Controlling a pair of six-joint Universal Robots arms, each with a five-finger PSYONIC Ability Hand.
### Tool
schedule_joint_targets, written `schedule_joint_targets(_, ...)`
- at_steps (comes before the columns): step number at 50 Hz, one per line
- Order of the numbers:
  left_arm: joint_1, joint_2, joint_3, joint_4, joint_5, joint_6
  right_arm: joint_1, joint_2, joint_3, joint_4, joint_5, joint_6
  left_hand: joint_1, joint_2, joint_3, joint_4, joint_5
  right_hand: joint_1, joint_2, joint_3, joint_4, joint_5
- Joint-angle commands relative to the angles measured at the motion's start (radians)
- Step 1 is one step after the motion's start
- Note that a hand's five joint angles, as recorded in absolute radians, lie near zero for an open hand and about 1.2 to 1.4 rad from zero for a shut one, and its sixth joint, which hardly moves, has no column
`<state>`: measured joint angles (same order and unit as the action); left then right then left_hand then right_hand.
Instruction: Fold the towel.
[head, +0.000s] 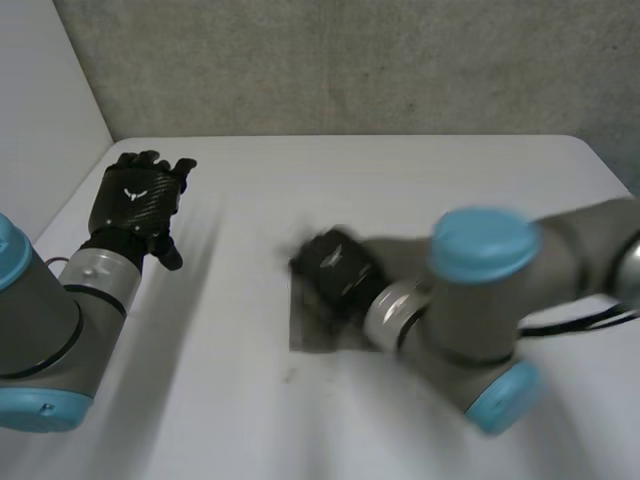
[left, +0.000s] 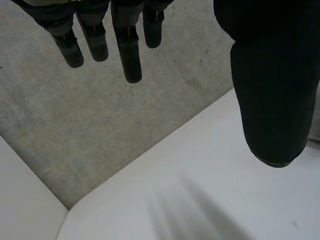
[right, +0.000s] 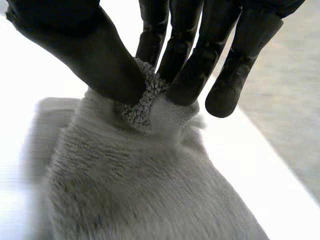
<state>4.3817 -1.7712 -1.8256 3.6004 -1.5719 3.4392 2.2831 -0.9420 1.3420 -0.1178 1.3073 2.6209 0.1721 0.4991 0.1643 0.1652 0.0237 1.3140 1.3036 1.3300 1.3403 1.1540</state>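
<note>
Pinching a towel (right: 150, 190) fold on the bench (head: 420, 180).
Clamped between right hand's (right: 90, 55) thumb and fingers (right: 192, 75); left hand (head: 135, 200) well apart, fingers straight, empty.

Fluffy grey terry towel (right: 140, 190); smooth matt white table (head: 400, 190).

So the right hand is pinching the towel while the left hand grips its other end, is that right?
Not quite. The right hand does pinch the towel, but the left hand grips nothing. The left wrist view shows its fingers straight and empty above the table, and the head view shows it well apart from the towel.
</note>
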Motion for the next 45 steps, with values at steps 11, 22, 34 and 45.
schedule_joint_targets(11,0.001,-0.010,-0.004,0.003,0.004,-0.003,-0.100,-0.177,0.133,-0.028,0.129,0.092,0.002,-0.325,0.010,0.009,-0.024,-1.139,-1.129,-1.155,-1.166,-1.154)
schedule_joint_targets(22,-0.010,-0.010,-0.014,0.001,0.006,-0.002,-0.350,-0.268,0.385,-0.034,0.084,0.108,0.002,-0.325,0.010,0.009,-0.024,-1.139,-1.129,-1.155,-1.166,-1.154)
schedule_joint_targets(34,-0.050,-0.016,-0.014,0.003,0.006,0.000,-0.476,-0.253,0.536,-0.177,0.032,-0.024,0.002,-0.325,0.010,0.009,-0.024,-0.623,-0.613,-0.639,-0.649,-0.637)
schedule_joint_targets(45,-0.050,-0.011,-0.012,0.001,0.004,-0.002,-0.513,-0.265,0.533,-0.230,0.030,-0.022,0.002,-0.325,0.010,0.009,-0.024,0.082,0.093,0.066,0.056,0.068)
